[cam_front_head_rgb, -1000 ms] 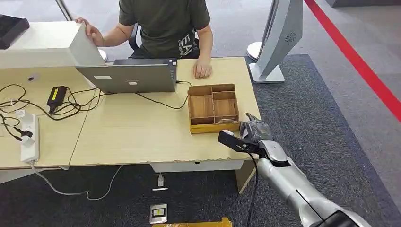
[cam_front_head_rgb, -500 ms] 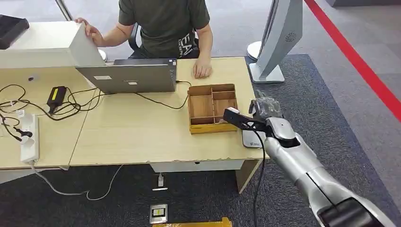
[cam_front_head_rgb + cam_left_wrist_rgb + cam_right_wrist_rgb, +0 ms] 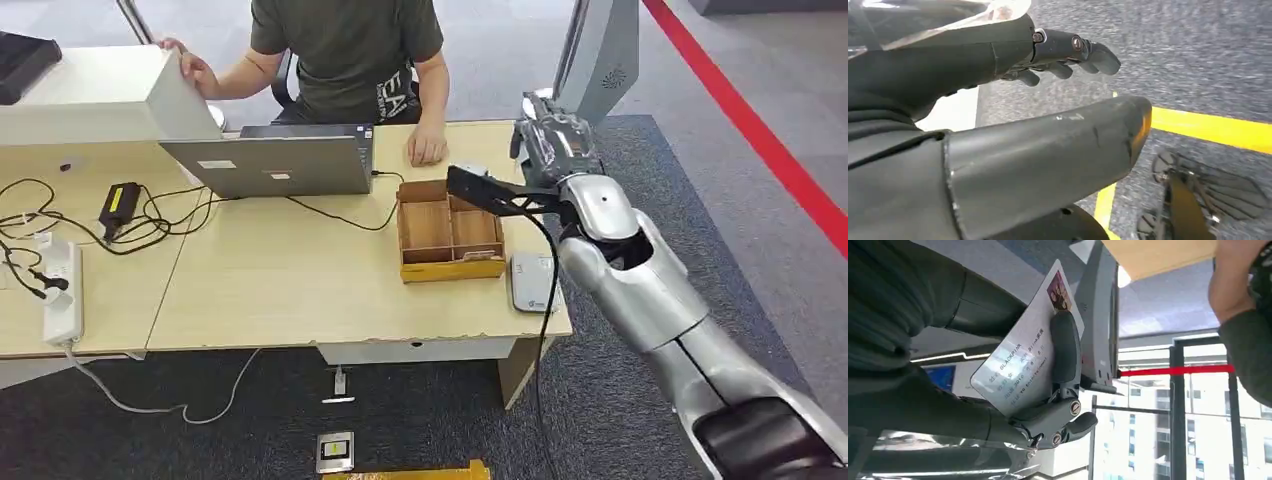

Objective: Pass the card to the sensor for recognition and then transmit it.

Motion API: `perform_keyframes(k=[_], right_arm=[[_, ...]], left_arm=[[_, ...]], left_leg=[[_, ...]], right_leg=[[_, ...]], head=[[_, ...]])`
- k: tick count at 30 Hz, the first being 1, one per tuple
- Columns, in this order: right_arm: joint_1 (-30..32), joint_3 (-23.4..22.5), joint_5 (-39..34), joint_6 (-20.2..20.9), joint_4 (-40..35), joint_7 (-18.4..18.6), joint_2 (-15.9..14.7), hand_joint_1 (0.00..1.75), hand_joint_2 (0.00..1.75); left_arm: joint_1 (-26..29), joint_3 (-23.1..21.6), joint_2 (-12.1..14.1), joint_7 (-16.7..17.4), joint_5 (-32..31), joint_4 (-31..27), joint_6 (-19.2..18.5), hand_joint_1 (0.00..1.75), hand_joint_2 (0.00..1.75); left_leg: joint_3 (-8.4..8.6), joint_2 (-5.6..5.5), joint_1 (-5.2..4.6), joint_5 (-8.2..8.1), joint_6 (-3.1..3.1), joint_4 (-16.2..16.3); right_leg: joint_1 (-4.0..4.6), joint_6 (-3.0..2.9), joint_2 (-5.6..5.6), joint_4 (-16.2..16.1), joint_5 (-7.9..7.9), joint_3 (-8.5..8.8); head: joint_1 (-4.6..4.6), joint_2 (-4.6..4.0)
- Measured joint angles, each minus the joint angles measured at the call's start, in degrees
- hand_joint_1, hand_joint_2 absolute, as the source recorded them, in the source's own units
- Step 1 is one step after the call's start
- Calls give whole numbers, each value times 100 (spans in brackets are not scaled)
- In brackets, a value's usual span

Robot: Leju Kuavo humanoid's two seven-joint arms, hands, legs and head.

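Gripping a white plastic card (image 3: 1020,362) printed with dark text and a small photo, the right hand (image 3: 548,140) is lifted above the far right corner of the pale wooden surface (image 3: 290,280), its silver arm (image 3: 650,300) reaching up from the near right. In the right wrist view the card is pinched between the thumb and fingers, with a dark finger (image 3: 1065,347) pressed over its face. A grey flat sensor pad (image 3: 531,282) lies on the surface near its right edge, just right of a yellow-rimmed wooden compartment tray (image 3: 450,230). The person in a dark green shirt (image 3: 345,55) sits at the far side behind a grey laptop (image 3: 275,160). The left hand (image 3: 998,100) hangs over grey carpet (image 3: 1198,65), fingers apart and holding nothing.
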Motion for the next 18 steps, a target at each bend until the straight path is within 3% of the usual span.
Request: perform_keyframes(k=[8, 18], right_arm=[[-350, 243, -197, -262, 337, -208, 417, 175, 175], [-495, 492, -286, -630, 1091, -218, 819, 175, 175]], left_arm=[[-17, -59, 33, -343, -50, 0, -221, 0, 0], [-14, -107, -13, 59, 7, 0, -124, 0, 0]], left_leg=[[-2, -3, 1, 3, 0, 0], [-2, -4, 1, 2, 0, 0]], right_leg=[[1, 0, 0, 0, 0, 0], [0, 0, 0, -2, 0, -1]], head=[[4, 0], [2, 0]])
